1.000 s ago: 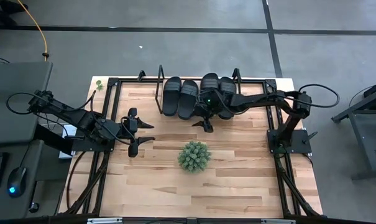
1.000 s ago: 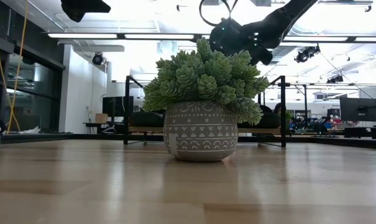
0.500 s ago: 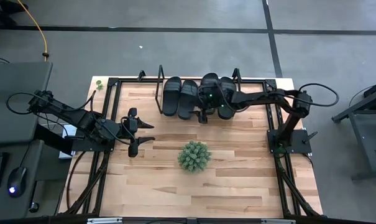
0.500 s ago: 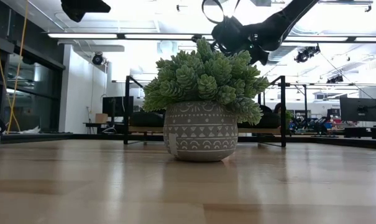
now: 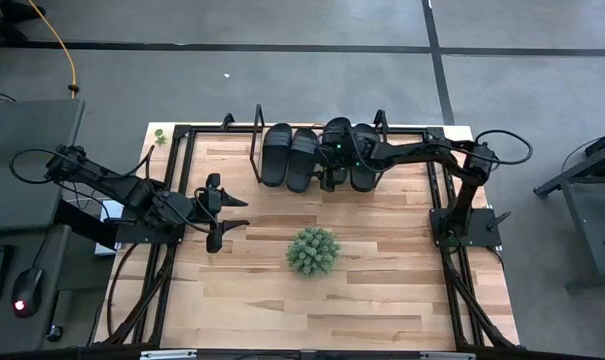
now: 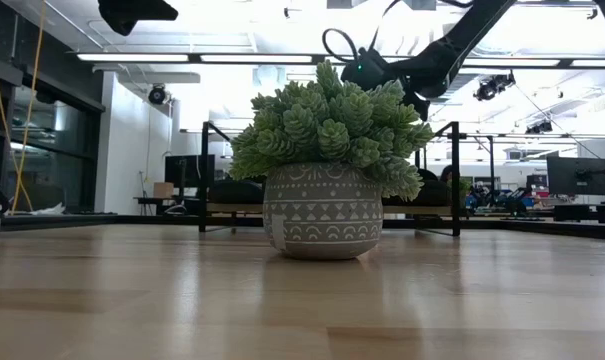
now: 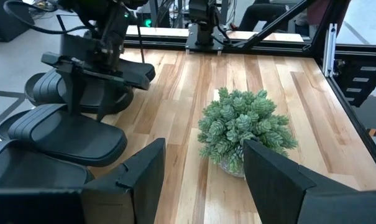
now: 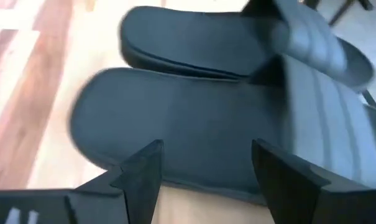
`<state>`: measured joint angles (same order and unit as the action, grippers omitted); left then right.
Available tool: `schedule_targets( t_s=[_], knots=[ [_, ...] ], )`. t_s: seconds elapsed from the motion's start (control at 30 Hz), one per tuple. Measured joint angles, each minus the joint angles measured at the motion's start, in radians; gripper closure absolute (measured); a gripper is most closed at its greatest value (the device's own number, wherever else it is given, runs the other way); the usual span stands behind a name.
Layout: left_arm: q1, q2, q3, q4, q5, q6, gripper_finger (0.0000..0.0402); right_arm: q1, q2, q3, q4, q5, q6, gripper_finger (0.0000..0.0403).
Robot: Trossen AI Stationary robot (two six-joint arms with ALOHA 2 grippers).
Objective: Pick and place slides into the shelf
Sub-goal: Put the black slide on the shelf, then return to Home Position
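Several black slides lie side by side, soles down, on the shelf (image 5: 255, 148) at the table's far edge: a left pair (image 5: 289, 156) and a right pair (image 5: 352, 152). My right gripper (image 5: 328, 176) hovers open at the left pair's right-hand slide. In its wrist view the fingers (image 8: 203, 180) stand apart above one slide's heel (image 8: 194, 130), with a second slide (image 8: 237, 43) beyond. I cannot see that they touch it. My left gripper (image 5: 223, 214) waits open above the table's left side, and its wrist view (image 7: 203, 186) shows nothing between the fingers.
A green spiky plant in a patterned grey pot (image 5: 312, 251) stands mid-table, nearer than the shelf. It fills the middle of the low view (image 6: 327, 180) and hides most of the shelf's plank (image 6: 232, 208). Black frame rails (image 5: 444, 190) run along both table sides.
My right gripper has moved toward the table's far edge, from the bare wood in front of the shelf to the left pair's right-hand slide. It has turned and tipped further down and is still open. The slides have kept still.
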<state>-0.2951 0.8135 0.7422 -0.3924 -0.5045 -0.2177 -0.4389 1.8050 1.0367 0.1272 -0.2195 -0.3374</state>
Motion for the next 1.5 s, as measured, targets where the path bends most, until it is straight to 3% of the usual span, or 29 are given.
schedule_targets(
  t_s=[0.4, 0.63, 0.8, 0.97, 1.5],
  knots=[
    [0.000, 0.000, 0.000, 0.000, 0.000, 0.000, 0.0204, -0.028, 0.000, 0.000, 0.013, 0.005, 0.033, 0.0169],
    [0.000, 0.000, 0.000, 0.000, 0.000, 0.000, 0.0204, -0.027, 0.000, 0.000, 0.013, 0.096, 0.043, 0.0169],
    [0.000, 0.000, 0.000, 0.000, 0.000, 0.000, 0.0204, -0.026, 0.001, 0.000, 0.013, 0.077, 0.042, 0.0169],
    [0.000, 0.000, 0.000, 0.000, 0.000, 0.000, 0.0204, -0.023, 0.002, 0.000, 0.025, -0.042, 0.045, 0.0169],
    [0.000, 0.000, 0.000, 0.000, 0.000, -0.001, 0.0204, 0.034, 0.003, 0.017, 0.088, -0.043, 0.068, 0.0169]
  ],
)
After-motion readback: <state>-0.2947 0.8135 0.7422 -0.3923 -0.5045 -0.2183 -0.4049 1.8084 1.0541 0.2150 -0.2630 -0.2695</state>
